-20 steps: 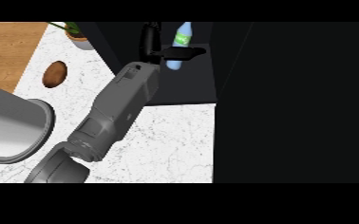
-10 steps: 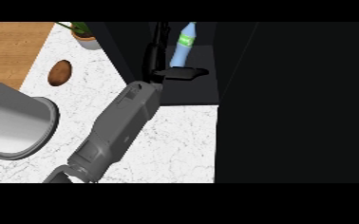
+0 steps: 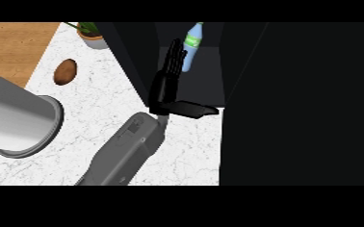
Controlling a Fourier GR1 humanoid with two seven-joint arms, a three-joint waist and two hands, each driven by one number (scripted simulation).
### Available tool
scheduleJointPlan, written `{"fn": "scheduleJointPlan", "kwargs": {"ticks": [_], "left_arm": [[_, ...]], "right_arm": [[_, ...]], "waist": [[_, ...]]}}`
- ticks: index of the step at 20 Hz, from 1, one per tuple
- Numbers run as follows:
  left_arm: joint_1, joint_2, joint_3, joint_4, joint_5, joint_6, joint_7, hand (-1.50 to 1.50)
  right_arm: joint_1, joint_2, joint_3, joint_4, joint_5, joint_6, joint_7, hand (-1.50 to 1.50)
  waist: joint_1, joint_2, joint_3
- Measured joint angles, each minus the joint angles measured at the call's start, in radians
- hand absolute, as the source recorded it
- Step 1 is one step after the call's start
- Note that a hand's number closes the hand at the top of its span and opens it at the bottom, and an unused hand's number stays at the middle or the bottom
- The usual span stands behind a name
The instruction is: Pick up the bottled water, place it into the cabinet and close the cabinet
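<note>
The bottled water (image 3: 192,45), clear blue with a green label, stands inside the dark cabinet (image 3: 206,77) at the top middle of the head view. My left hand (image 3: 169,77) reaches up from the lower left along the cabinet's left wall. Its fingers are straight and end just left of the bottle, and its thumb (image 3: 193,109) sticks out to the right over the cabinet's front edge. Nothing is in the hand, and its fingers overlap the bottle's left edge in view. My right hand does not show.
A wide black cabinet panel (image 3: 292,106) fills the right side. On the white marble counter (image 3: 92,101) lie a brown potato (image 3: 64,72) and a potted plant (image 3: 89,33). A large grey pot (image 3: 25,125) sits at the left edge, and a wooden surface (image 3: 21,43) lies beyond.
One second ago my left hand already held its fingers straight just left of the bottle. It has drawn back a little; the bottle stays in the cabinet.
</note>
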State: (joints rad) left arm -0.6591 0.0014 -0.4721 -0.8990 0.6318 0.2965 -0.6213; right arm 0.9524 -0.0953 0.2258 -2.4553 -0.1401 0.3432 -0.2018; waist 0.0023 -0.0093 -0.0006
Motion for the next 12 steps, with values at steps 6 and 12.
{"fn": "scheduleJointPlan", "kwargs": {"ticks": [6, 12], "left_arm": [[0.176, 0.043, -0.073, -0.235, -0.024, -0.012, 0.026, 1.50], [0.318, 0.126, -0.110, -0.440, -0.022, -0.020, 0.100, 1.50]], "right_arm": [[0.009, -0.012, 0.036, -0.011, 0.054, 0.004, -0.017, -1.50], [0.010, -0.099, 0.045, -0.026, 0.086, 0.080, -0.034, 1.50]], "waist": [[0.003, 0.001, 0.000], [0.005, 0.000, -0.001]]}}
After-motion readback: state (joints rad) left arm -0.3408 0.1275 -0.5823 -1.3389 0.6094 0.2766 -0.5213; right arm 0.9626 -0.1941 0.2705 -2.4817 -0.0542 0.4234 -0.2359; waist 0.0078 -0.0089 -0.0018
